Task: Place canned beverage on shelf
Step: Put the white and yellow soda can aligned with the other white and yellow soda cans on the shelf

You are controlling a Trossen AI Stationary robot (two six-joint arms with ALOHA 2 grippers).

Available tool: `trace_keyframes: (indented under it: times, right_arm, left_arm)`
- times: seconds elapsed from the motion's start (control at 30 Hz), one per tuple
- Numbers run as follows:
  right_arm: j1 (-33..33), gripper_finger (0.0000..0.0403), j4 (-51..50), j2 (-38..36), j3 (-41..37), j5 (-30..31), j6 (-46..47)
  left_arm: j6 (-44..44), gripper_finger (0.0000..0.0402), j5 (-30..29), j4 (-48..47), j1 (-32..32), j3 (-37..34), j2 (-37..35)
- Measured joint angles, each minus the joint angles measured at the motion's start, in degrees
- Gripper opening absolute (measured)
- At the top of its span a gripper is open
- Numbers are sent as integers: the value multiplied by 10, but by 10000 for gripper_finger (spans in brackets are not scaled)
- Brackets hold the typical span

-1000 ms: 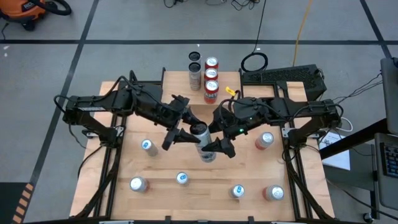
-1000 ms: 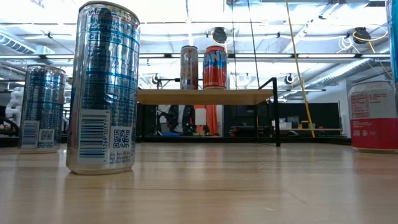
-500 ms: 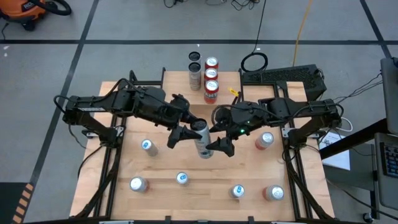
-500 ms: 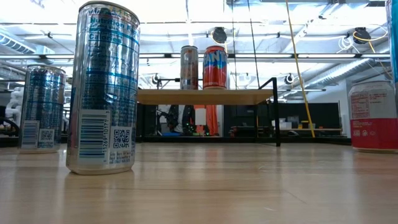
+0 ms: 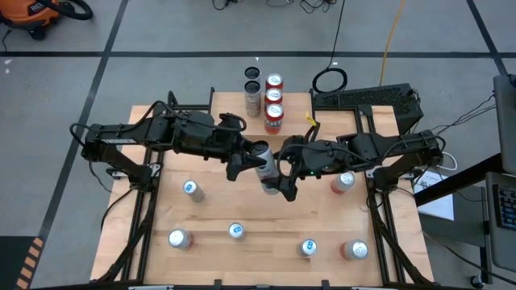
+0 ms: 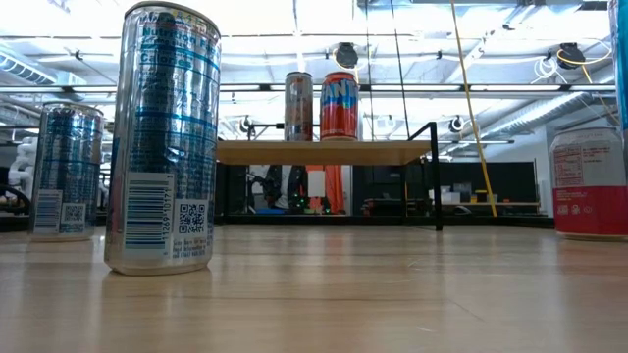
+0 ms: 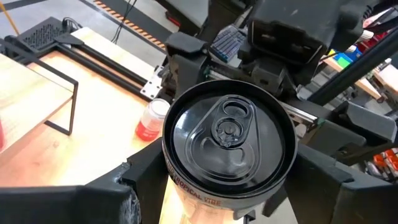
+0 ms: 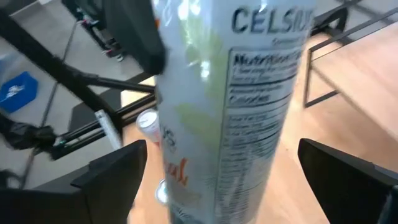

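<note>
The surface (image 5: 218, 217) carries everything, and at its far edge stands the shelf (image 5: 284, 103), a low board on thin black legs. The shelf lies beyond both arms, straight ahead of the held can, so the coming move looks like a carry away from the near edge toward that board.

The white can (image 5: 264, 167) is up off the surface near its middle, held between the two arms with its long axis roughly upright, tilting a little. The left tool (image 5: 248, 163) pinches it just under the rim; in the left wrist view its fingers (image 7: 93, 193) press both sides of the can (image 7: 229, 140). The right tool (image 5: 284, 179) is spread wide on either side of the can's body (image 8: 245, 106), apparently clear of it. So the left arm has the can and seems the one to deliver it.

By count: two arms, one shelf, four cans on the shelf (image 5: 274, 98), one can in the air, and six standing on the surface, among them two red ones (image 5: 343, 182) on the right.
</note>
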Motion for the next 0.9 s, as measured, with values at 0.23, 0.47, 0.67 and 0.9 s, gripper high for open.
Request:
trace_keyframes:
  times: [0.23,0.47,0.67,0.9]
  right_arm:
    - [-7,394,2,4,0,-4,-21]
    - [-19,393,2,14,-1,-34,-28]
    - [-20,392,2,14,-1,-33,-27]
    - [-20,339,2,14,0,-49,-28]
  left_arm:
    - [0,256,0,12,0,0,0]
    - [5,256,-2,48,0,1,-1]
    - [5,256,-8,41,0,1,-1]
    - [17,256,-8,38,0,1,-1]
